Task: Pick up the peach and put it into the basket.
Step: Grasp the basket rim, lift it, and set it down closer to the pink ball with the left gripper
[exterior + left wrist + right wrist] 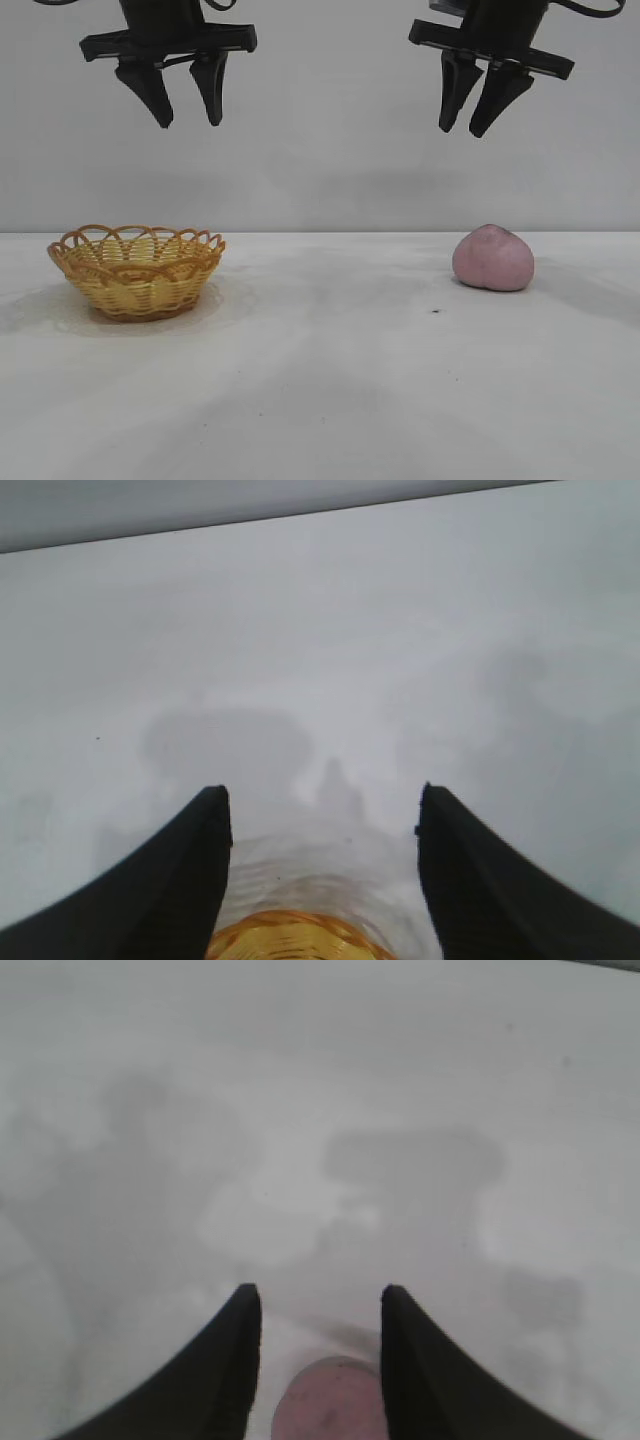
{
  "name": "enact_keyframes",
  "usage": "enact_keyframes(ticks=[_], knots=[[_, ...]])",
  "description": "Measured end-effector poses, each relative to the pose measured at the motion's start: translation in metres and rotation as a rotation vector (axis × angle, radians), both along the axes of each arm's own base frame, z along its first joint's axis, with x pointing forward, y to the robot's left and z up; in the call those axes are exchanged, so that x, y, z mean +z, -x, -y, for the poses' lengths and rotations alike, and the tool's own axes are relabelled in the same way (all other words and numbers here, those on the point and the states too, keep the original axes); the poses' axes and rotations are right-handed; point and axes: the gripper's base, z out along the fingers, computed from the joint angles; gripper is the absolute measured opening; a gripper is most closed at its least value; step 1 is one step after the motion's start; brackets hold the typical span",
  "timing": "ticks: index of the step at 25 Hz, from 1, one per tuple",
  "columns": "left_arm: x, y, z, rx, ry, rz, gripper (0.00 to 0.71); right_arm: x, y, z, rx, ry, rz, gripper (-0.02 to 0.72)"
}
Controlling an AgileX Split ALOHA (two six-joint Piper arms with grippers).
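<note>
Peach (492, 259) sits on the white table (330, 390) at the right of my exterior view, a little below mid-height, dusty pink with a faint cleft down its front, resting free with nothing touching it. A small dark speck lies on the tabletop just to its lower left. My right gripper (484, 128) hangs high above it in the upper right of the frame, well apart from the fruit, its two black fingers (456, 95) spread with a narrow gap between them and holding nothing. In the right wrist view the peach (330, 1400) shows at the bottom edge, between the two fingertips and far below them.

Over at the left of the exterior view, at about the same height as the peach, stands the wicker basket (137, 272), yellow weave with an orange-brown scalloped rim, upright and well apart from the fruit. My left gripper (189, 124) hangs high above it in the upper left, fingers parted. The left wrist view catches the basket's rim (290, 935) at the bottom edge.
</note>
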Motion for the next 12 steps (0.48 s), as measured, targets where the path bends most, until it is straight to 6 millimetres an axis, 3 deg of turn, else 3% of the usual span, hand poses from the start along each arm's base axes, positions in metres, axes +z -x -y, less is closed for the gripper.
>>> enact_keyframes(ticks=[9,12], knots=[[-0.001,0.0,-0.001,0.003,-0.004,-0.01,0.418,0.0,0.0,0.0,0.0,0.0,0.0,0.232],[-0.004,-0.002,-0.02,0.036,-0.019,-0.054,0.363,0.0,0.0,0.0,0.0,0.0,0.0,0.232]])
